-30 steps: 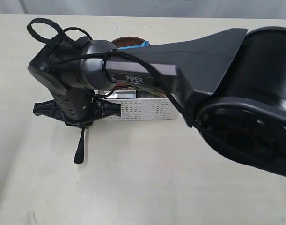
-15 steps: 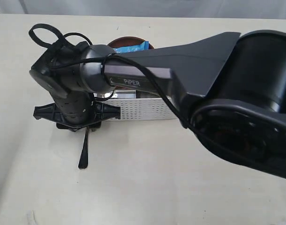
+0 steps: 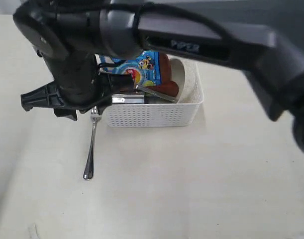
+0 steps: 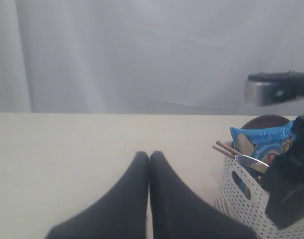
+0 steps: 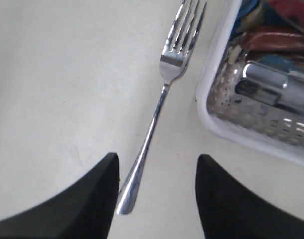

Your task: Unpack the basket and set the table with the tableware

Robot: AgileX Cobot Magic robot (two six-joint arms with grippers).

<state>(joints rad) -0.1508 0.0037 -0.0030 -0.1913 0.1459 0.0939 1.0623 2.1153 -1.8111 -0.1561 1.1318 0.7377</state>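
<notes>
A steel fork (image 3: 92,144) lies flat on the table (image 3: 156,189) just left of the white basket (image 3: 152,115), tines toward the far side. Above its tines hangs my right gripper (image 3: 74,110), open and holding nothing. In the right wrist view the fork (image 5: 161,99) lies on the table beyond the open right gripper (image 5: 157,159), its handle end by one fingertip. In the basket (image 5: 216,124) are a steel cup (image 5: 281,87) and a reddish wooden spoon (image 5: 276,40). My left gripper (image 4: 149,155) is shut and empty, well away from the basket (image 4: 241,199), where chopsticks (image 4: 226,148) and a knife (image 4: 251,162) stick out.
A blue crisp packet (image 3: 142,67) lies on top of the basket's contents, with a pale bowl (image 3: 184,74) at its right end. The right arm (image 3: 216,40) reaches across the top of the scene. Bare table lies in front of the basket.
My right gripper has opened and let go of the fork, then risen away from the table. The fork now lies on the table by itself.
</notes>
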